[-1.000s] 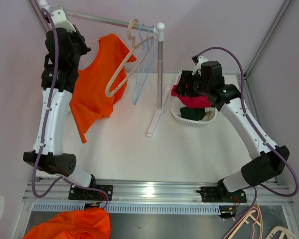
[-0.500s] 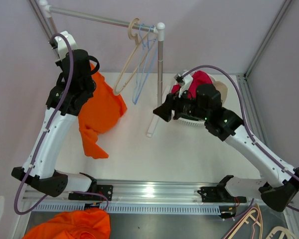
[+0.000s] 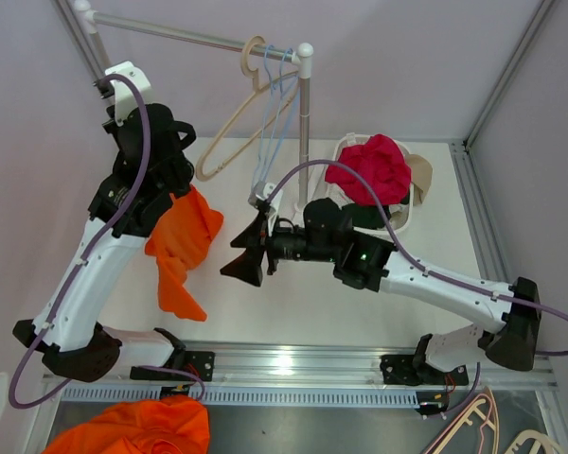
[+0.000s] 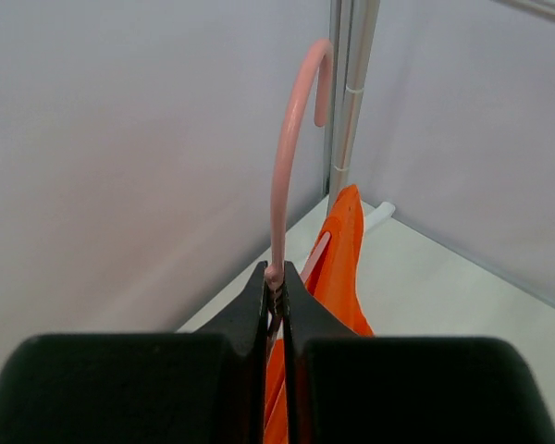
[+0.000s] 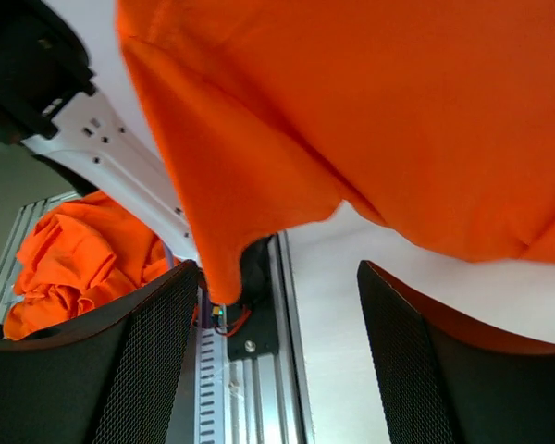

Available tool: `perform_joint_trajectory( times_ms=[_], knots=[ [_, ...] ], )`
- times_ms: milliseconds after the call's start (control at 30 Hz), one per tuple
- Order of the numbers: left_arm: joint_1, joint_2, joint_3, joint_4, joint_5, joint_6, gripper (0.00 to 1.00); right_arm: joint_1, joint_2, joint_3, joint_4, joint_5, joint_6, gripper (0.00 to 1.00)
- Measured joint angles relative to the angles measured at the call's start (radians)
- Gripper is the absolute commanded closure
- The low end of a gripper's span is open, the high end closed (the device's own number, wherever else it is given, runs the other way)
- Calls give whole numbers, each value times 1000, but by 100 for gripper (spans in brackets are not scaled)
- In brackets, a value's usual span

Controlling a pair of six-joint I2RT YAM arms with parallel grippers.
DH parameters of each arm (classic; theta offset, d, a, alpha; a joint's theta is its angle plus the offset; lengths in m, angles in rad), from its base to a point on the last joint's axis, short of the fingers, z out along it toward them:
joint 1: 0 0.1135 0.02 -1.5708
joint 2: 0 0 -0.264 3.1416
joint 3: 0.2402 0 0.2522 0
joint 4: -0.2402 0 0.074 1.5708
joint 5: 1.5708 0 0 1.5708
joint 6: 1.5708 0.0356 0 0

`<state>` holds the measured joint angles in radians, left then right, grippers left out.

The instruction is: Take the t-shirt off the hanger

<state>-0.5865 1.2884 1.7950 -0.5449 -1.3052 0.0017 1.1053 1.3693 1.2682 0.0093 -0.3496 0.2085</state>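
One view only, left wrist: left pincer [image 4: 276, 283] pinching hanger [image 4: 277, 185]; t-shirt [image 4: 344, 264] beneath

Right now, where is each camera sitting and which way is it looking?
Top external: above and behind the robot, looking down at the table; the left arm and right arm show.
Left wrist: on the left arm, looking past the left pincer, shut on the pink hanger, towards the wall.
Right wrist: on the right arm, looking past the open right pincer at the orange t-shirt.
Shared: all three views show the orange t-shirt.
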Motion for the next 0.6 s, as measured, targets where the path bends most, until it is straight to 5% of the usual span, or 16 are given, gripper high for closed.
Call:
perform_joint_trajectory(
  times_ms=[533,600],
  knots=[
    [-50,135,175,106,3,140,99,150,213,100,230,24,-57,28],
    [-58,140,179,101,8,139,99,158,234,123,240,35,-71,68]
  ],
)
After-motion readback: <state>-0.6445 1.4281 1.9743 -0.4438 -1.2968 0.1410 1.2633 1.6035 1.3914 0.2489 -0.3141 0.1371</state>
